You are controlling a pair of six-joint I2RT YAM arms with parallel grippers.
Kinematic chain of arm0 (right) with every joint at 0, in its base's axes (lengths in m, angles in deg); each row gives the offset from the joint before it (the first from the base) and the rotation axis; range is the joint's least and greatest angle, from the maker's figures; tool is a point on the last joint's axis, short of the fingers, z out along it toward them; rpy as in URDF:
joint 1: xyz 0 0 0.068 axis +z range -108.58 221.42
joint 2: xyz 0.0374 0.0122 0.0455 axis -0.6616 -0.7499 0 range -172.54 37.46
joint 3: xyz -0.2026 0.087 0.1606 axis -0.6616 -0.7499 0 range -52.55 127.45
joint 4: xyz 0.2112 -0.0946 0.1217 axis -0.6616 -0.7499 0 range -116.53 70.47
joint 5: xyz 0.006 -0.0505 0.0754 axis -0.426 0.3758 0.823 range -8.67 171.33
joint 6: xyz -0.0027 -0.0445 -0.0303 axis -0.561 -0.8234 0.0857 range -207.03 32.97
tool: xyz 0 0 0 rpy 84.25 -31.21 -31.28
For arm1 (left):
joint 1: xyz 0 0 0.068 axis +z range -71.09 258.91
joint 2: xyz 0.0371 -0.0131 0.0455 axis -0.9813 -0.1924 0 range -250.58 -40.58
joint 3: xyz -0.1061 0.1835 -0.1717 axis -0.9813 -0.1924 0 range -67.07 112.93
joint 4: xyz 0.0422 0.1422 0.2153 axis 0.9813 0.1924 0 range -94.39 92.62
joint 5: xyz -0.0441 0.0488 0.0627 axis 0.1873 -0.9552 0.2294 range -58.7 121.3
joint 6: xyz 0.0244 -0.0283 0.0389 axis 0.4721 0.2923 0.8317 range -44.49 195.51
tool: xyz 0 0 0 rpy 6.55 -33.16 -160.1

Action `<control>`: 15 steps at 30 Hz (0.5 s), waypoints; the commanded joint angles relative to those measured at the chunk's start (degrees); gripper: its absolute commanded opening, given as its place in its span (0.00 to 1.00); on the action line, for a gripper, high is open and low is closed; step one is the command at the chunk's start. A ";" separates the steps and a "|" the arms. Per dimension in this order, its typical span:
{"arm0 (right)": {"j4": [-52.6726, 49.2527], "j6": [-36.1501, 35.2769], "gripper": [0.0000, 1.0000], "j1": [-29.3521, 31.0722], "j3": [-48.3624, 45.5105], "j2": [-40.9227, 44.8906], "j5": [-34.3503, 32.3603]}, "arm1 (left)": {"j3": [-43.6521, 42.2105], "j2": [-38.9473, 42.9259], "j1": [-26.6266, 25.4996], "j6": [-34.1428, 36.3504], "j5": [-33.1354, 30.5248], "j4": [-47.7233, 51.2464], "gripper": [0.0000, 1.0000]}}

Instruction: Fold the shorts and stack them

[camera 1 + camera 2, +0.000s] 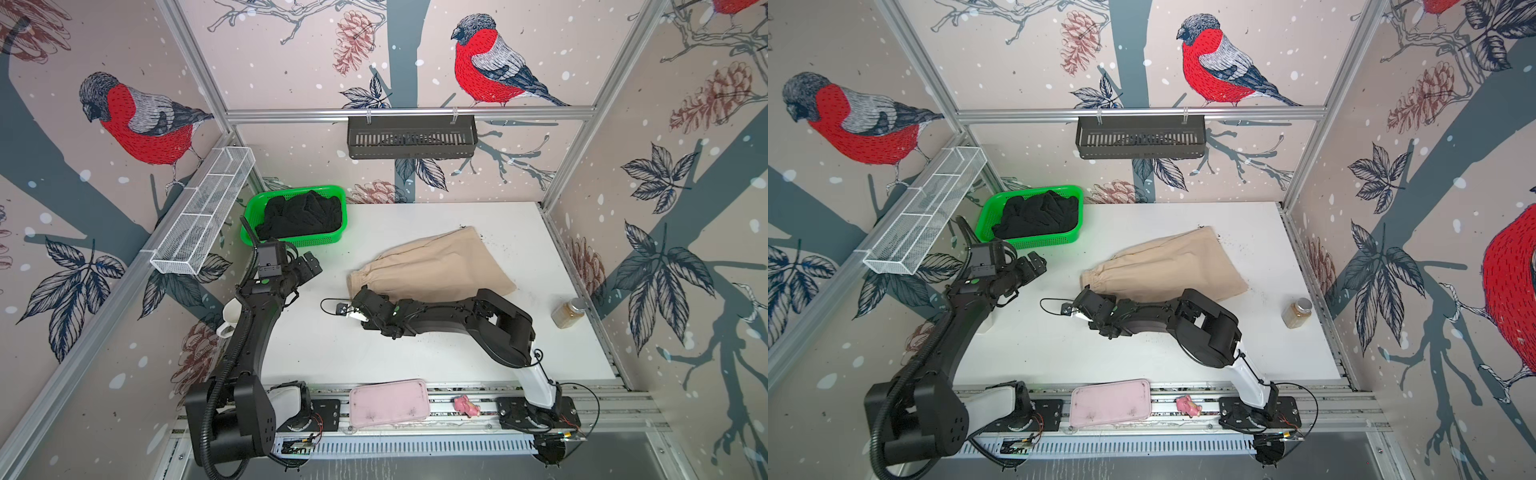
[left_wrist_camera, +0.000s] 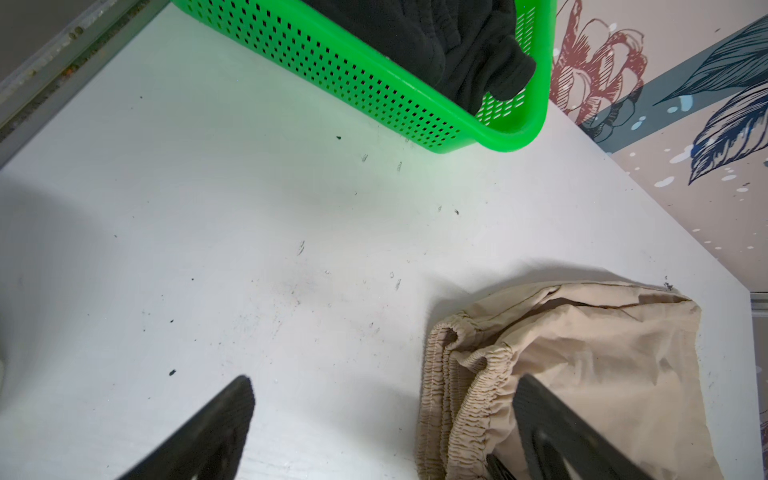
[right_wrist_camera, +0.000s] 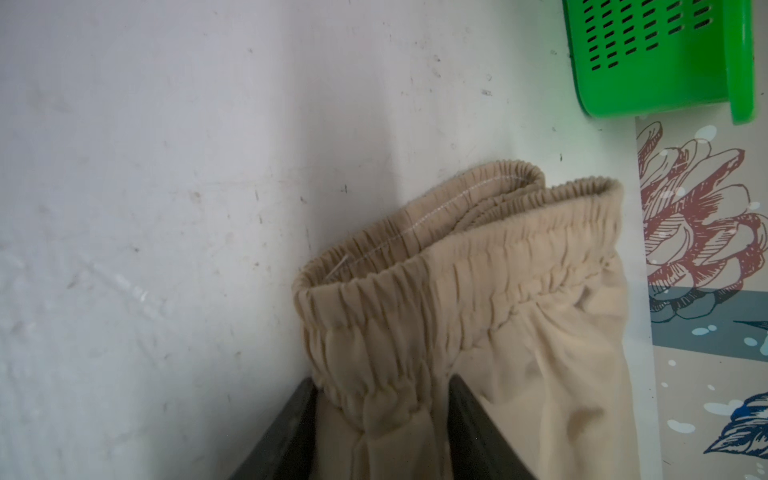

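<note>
— So, starting at the left, what sits on the tabletop?

— At the far left corner stands a green basket, and the black shorts lie bunched inside it. Just in front of the basket hangs the left gripper, over bare white surface.

— How do its fingers stand?

— Spread wide, with nothing between them; the left wrist view shows one finger over bare tabletop and its partner in front of the tan cloth.

— And toward the middle?

— The tan shorts lie flat near the centre, waistband pointing left, legs reaching toward the far right. The right gripper is at the near end of that waistband.

— Holding it?

— Not yet. In the right wrist view its fingers are closing on the gathered elastic from both sides.

— Anything further right?

— A small jar with a grey metal-coloured lid lies close to the right edge, well apart from the tan shorts.
</note>
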 commanded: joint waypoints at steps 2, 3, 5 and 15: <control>3.87 3.66 0.16 -0.74 -1.19 0.84 3.62 | -1.21 -1.78 0.20 -1.36 3.94 0.26 0.97; 4.73 4.79 0.09 -1.24 -1.76 1.51 5.03 | -1.34 -2.38 0.20 -1.53 5.47 0.22 0.97; 7.66 7.48 0.03 -2.33 -3.52 3.59 7.98 | -1.92 -3.92 0.22 -0.44 10.12 -0.35 0.97; 17.37 13.39 0.01 -4.06 -9.44 7.22 12.12 | -15.14 -2.34 0.11 -10.44 26.03 -21.20 0.97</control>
